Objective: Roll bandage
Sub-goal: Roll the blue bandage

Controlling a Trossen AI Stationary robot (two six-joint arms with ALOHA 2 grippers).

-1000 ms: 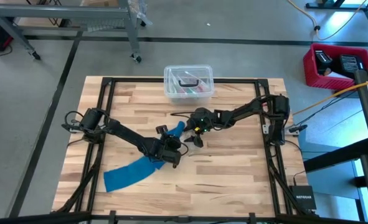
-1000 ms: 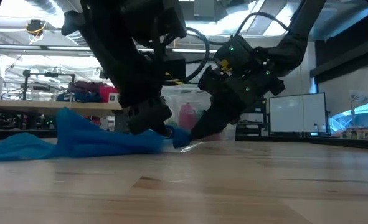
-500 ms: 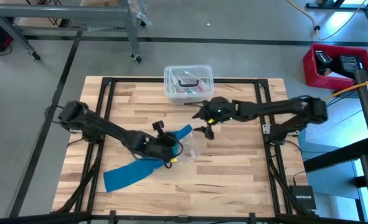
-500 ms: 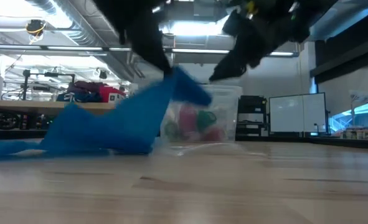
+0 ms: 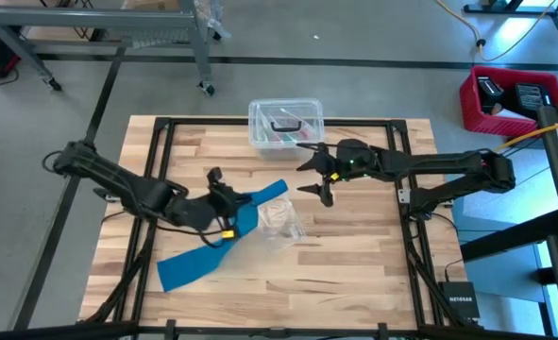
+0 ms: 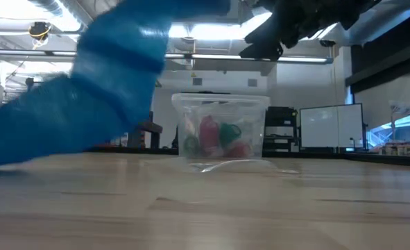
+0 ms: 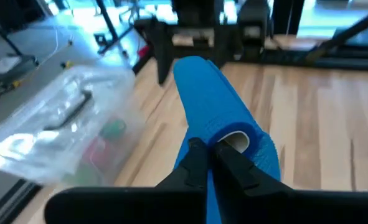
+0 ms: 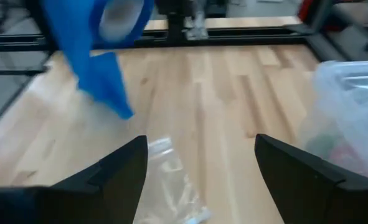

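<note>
High view: the left hand (image 5: 229,200) is clamped on the bandage (image 5: 203,257) near the surface (image 5: 354,274) centre; the band trails toward 7 o'clock. The right hand (image 5: 318,177), fingers apart, hovers at 2 o'clock of it. A bag (image 5: 280,225) lies just at 4 o'clock of the left hand; a box (image 5: 286,124) sits at 12.

Low view: the bandage (image 6: 87,97) hangs lifted.

Left wrist view: fingers (image 7: 193,163) pinch a rolled end (image 7: 230,134).

Right wrist view: fingers (image 8: 118,171) spread wide.

Rolling seems barely begun; next, the right hand should probably hold the roll while the left winds.

Bandage (image 5: 224,238) left of the small bag (image 5: 280,223) — lidded box (image 5: 286,125) behind both, at the table's (image 5: 354,264) far edge.
</note>
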